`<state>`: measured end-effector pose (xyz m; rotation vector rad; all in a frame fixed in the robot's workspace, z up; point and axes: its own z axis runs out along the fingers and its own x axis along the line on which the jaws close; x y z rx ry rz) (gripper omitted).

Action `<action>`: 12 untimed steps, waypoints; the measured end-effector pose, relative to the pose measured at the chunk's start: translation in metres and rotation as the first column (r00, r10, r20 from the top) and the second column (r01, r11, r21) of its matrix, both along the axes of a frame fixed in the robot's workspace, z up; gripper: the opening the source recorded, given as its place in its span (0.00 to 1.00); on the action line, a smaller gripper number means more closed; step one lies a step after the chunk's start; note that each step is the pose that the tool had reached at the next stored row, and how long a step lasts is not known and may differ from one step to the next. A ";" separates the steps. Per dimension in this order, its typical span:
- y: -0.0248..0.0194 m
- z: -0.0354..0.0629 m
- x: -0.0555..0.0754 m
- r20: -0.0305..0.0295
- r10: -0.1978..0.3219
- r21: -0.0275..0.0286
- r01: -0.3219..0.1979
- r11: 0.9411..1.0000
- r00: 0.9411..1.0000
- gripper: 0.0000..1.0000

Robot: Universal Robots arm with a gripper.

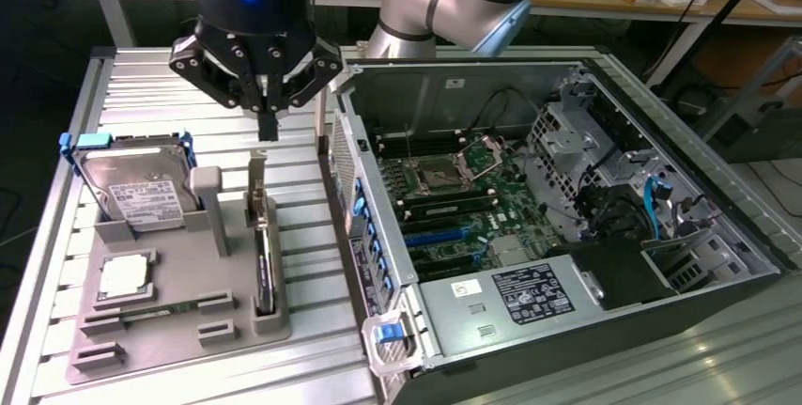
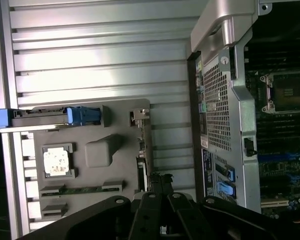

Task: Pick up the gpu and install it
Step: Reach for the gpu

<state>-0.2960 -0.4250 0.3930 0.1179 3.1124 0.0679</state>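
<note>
One claw (image 1: 267, 132) pressed together, empty, over one gpu (image 1: 262, 245) upright in holder (image 1: 201, 283); one hard drive (image 1: 131, 184) beside.

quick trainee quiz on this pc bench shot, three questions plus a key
1. True or false: the gpu already sits inside the computer case.
2. Which part stands in the grey holder with blue brackets on it? A) hard drive B) keyboard C) mouse
3. Complete: the jaws of the gripper are ___.
Key: 1 false; 2 A; 3 shut.
</note>
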 end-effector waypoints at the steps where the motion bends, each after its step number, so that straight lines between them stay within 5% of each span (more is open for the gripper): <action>1: -0.0003 0.0000 0.000 0.000 0.000 0.000 0.000 1.000 1.000 0.11; 12: -0.0030 0.0000 -0.006 0.000 0.000 0.000 0.000 1.000 1.000 0.11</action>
